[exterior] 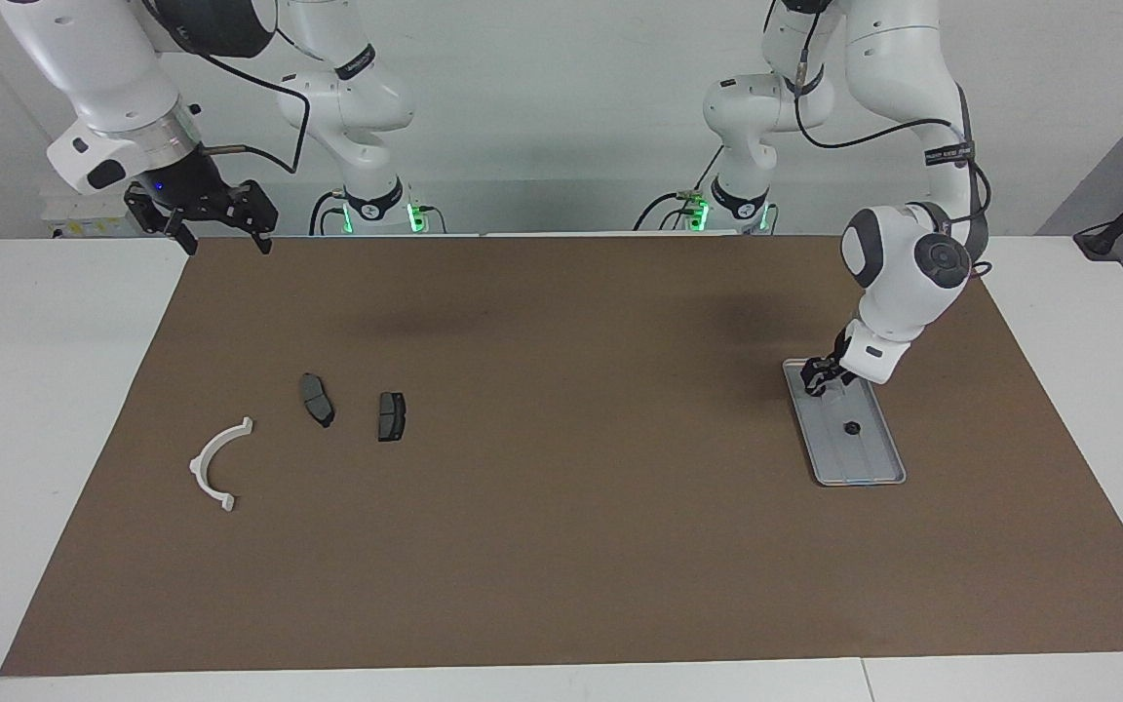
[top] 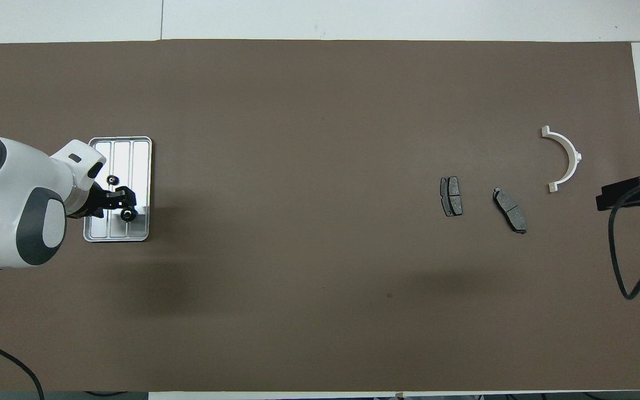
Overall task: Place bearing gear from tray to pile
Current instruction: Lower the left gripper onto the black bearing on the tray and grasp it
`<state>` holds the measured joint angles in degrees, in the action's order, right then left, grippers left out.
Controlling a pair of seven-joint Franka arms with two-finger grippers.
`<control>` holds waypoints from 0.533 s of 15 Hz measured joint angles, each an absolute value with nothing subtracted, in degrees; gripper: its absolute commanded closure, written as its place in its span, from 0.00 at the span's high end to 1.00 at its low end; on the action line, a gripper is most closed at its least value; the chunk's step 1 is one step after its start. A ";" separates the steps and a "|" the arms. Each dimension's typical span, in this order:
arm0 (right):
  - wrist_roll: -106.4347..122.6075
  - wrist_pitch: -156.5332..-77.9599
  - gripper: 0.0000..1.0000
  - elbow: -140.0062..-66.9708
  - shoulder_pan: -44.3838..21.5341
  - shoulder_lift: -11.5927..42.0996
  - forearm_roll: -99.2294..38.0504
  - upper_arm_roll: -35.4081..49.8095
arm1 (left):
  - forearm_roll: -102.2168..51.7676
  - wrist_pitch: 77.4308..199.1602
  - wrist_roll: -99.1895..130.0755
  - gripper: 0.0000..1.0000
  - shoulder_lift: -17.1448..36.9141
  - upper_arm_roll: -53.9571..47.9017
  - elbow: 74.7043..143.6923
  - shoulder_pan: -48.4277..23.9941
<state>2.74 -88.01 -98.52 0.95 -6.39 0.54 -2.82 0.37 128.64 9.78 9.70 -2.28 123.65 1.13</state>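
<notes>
The silver tray (exterior: 866, 458) (top: 141, 161) lies on the brown mat toward the left arm's end of the table. Two small black bearing gears sit in it. The gear farther from the robots (exterior: 852, 427) (top: 111, 179) lies free. My left gripper (exterior: 818, 378) (top: 126, 204) is down in the tray's nearer end, right at the nearer gear (top: 128, 214). The pile lies toward the right arm's end: a white half-ring bracket (exterior: 220, 463) (top: 567, 158) and two dark brake pads (exterior: 317, 399) (exterior: 391, 416). My right gripper (exterior: 227, 242) (top: 603, 200) waits open above the middle of the mat's short edge, holding nothing.
The brown mat (exterior: 561, 546) covers most of the white table. A black cable (top: 631, 261) hangs from the right arm over the mat's edge.
</notes>
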 measured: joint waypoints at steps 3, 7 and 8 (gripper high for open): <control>2.74 -88.01 1.00 -98.53 0.95 -6.39 0.54 -2.82 | 0.37 128.99 9.81 0.74 10.17 -2.31 123.69 1.10; 2.74 -88.01 1.00 -98.65 0.95 -6.39 0.54 -2.82 | 0.37 129.16 9.87 0.74 10.50 -2.63 124.00 0.76; 2.74 -88.01 1.00 -98.67 0.95 -6.39 0.54 -2.82 | 0.37 129.20 9.87 0.74 10.52 -2.63 124.19 0.71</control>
